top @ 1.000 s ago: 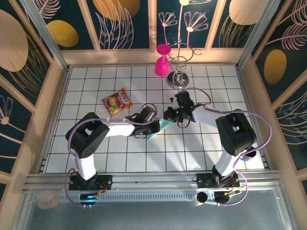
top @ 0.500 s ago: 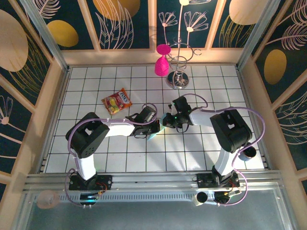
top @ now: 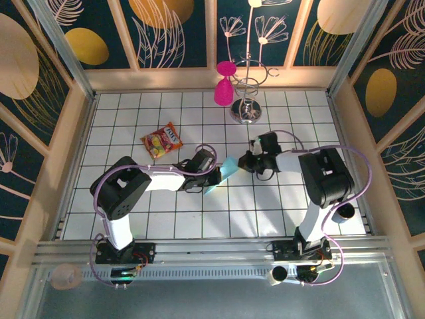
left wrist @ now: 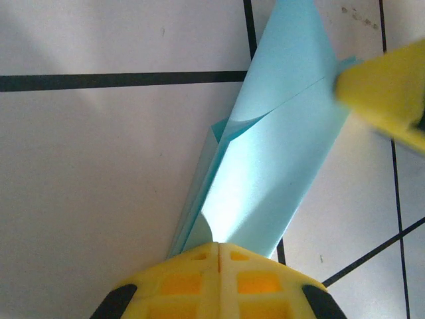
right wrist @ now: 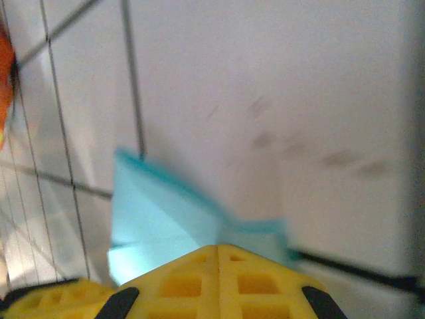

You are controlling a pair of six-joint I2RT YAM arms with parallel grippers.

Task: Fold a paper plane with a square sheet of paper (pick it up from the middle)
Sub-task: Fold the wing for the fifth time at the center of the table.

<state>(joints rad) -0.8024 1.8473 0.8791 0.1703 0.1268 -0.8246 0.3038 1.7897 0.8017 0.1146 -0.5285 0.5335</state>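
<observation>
Left hand (left wrist: 218, 246) presses on the paper plane (left wrist: 265, 173), and right hand is shut at its edge.

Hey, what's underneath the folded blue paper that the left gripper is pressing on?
White tiled table with dark grid lines shows around the folded paper, which is pressed down by the left gripper, with the right gripper at its edge. The tiles directly beneath it are covered.

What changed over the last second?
The right gripper moved right, away from the left gripper, still shut but not holding the paper, so more of it shows between them. The left gripper stayed put, pressing on its other end. Snack packet unmoved.
</observation>
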